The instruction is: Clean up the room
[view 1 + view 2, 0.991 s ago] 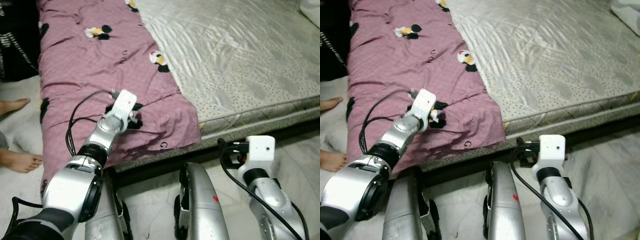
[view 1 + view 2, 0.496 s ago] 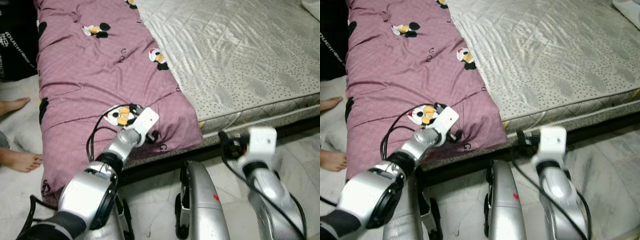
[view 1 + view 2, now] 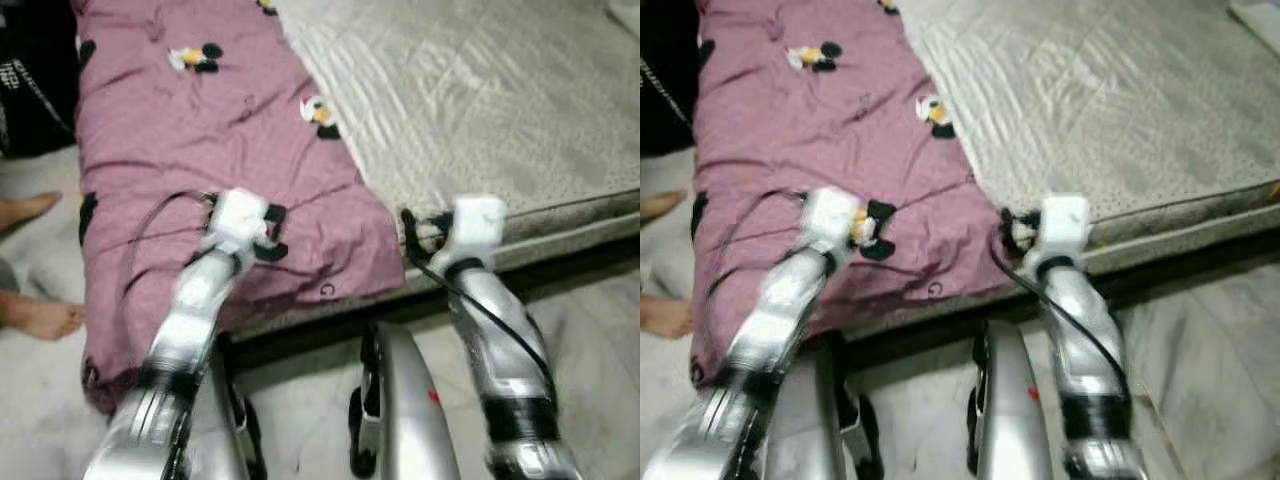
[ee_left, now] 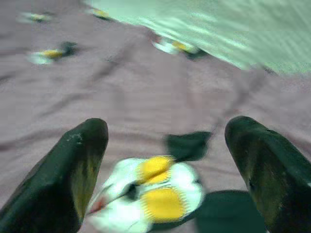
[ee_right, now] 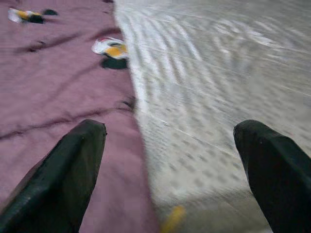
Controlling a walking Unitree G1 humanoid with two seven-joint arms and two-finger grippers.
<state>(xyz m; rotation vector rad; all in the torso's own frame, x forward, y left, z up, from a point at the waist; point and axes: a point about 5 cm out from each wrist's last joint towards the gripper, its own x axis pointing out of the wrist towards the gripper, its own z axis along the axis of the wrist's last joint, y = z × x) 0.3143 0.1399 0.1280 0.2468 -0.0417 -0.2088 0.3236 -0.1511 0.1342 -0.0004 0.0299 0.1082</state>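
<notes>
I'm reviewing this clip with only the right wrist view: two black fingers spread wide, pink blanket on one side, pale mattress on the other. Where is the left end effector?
Observer: The left end effector hovers open over the pink blanket, above a cartoon print.
Operator: Anything beyond the bed?
Observer: A person's bare feet rest on the floor, to the robot's left of the blanket.
Operator: And my right arm, where does it stand?
Observer: The right end effector reaches to the mattress edge, beside the blanket's corner.
</notes>
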